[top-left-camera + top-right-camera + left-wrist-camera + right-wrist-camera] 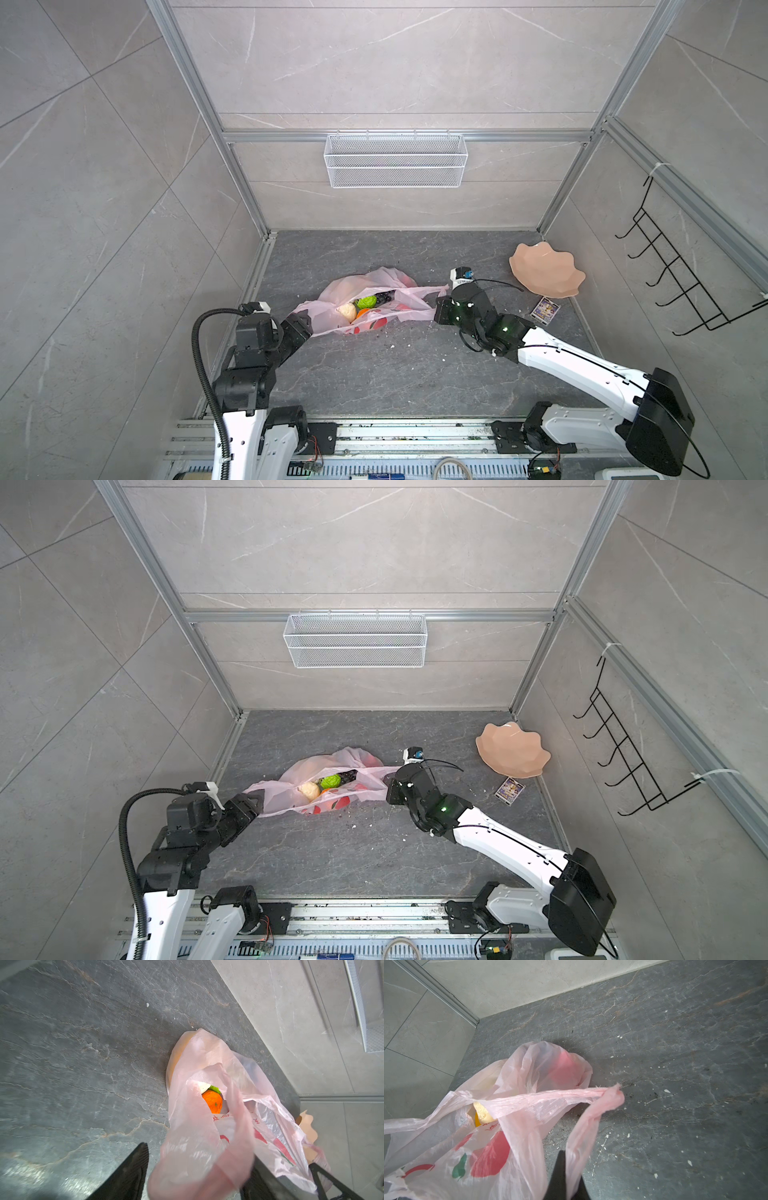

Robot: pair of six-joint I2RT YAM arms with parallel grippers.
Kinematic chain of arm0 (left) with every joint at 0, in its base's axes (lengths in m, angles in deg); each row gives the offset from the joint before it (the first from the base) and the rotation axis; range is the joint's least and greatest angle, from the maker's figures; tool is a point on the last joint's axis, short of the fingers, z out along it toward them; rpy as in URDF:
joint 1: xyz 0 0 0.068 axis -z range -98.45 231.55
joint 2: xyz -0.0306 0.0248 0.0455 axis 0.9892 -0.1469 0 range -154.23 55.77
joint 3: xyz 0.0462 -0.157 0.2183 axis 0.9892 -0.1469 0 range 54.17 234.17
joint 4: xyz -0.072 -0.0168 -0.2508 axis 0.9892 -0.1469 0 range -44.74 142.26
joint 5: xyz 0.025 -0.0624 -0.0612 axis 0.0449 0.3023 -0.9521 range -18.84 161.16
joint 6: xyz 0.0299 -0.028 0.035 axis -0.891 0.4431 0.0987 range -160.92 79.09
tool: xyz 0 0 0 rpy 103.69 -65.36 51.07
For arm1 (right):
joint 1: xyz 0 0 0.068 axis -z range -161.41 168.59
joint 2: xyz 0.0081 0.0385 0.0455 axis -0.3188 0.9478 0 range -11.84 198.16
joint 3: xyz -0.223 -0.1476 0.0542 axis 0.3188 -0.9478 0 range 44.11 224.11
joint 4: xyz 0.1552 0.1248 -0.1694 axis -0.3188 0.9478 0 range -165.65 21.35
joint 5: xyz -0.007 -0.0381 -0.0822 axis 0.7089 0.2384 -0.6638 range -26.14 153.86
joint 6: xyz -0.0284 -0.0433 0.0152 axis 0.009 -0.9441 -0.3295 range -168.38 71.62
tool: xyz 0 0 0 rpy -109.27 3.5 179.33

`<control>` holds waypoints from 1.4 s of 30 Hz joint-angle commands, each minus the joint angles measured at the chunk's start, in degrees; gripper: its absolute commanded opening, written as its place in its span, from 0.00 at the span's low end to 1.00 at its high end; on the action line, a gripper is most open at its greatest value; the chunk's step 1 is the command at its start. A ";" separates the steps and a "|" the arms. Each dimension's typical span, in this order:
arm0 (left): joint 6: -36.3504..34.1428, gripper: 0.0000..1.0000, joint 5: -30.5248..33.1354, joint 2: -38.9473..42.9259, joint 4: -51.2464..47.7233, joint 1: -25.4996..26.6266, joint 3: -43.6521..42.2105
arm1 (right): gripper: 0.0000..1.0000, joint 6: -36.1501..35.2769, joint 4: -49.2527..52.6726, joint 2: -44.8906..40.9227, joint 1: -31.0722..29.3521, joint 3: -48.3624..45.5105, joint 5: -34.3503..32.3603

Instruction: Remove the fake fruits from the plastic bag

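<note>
At worktop centre, in both top views, the plastic bag lies stretched nine-to-three, with the fake fruits in its mouth at two o'clock from the nearer left claw. The right claw sits at the bag's three o'clock end.

In the left wrist view, the left claw is spread, with a handle loose between its jaws.

In the right wrist view, the right claw pinches the other handle.
</note>
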State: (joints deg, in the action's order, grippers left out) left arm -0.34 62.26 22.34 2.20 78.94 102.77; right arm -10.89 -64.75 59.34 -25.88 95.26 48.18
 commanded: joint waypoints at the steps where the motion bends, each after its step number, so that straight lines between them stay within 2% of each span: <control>1: -3.80 0.74 2.42 -0.26 -9.91 0.12 7.10 | 0.00 -1.37 3.44 0.98 -0.38 3.26 -1.87; 5: -8.24 0.80 5.74 -1.73 -15.93 0.08 16.88 | 0.00 -1.71 3.78 1.10 -0.37 4.09 -2.07; 10: -12.91 0.81 7.22 -7.00 -19.65 0.10 28.99 | 0.00 -2.31 3.78 1.07 -0.73 4.44 -2.22; 14: -13.72 0.75 -1.30 -12.27 -20.82 0.09 36.37 | 0.00 -2.93 4.09 0.64 -1.69 4.57 -3.16; 17: -13.04 0.72 -7.08 -14.80 -20.84 0.09 38.16 | 0.00 -3.45 4.18 0.19 -2.27 4.74 -3.78; 21: -11.19 0.70 -9.54 -15.26 -18.32 0.67 35.24 | 0.00 -3.97 4.13 0.06 -2.90 5.14 -4.43; 23: -9.27 0.69 -9.80 -15.17 -15.36 2.54 32.34 | 0.00 -3.98 4.13 0.46 -3.26 5.49 -4.44; 25: -8.06 0.69 -6.15 -16.16 -13.75 7.75 30.45 | 0.00 -3.92 4.13 0.99 -3.54 5.86 -4.61; 28: -5.20 0.72 6.73 -19.32 -11.39 21.87 28.60 | 0.00 -3.82 4.22 1.53 -3.78 6.21 -4.88; 30: -3.70 0.73 12.46 -22.23 -10.74 27.10 27.84 | 0.00 -3.64 4.22 1.60 -3.78 6.24 -5.06; 35: -0.42 0.76 14.55 -24.23 -3.20 27.31 18.93 | 0.00 -3.83 4.56 1.04 -3.96 5.90 -5.39; 42: 5.86 0.84 14.04 -25.66 6.63 27.22 6.35 | 0.00 -4.01 4.92 -0.37 -3.96 4.44 -5.77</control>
State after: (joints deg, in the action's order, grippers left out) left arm 1.30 74.65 -3.58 2.13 106.02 111.82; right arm -13.68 -61.67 60.15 -29.40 100.14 43.55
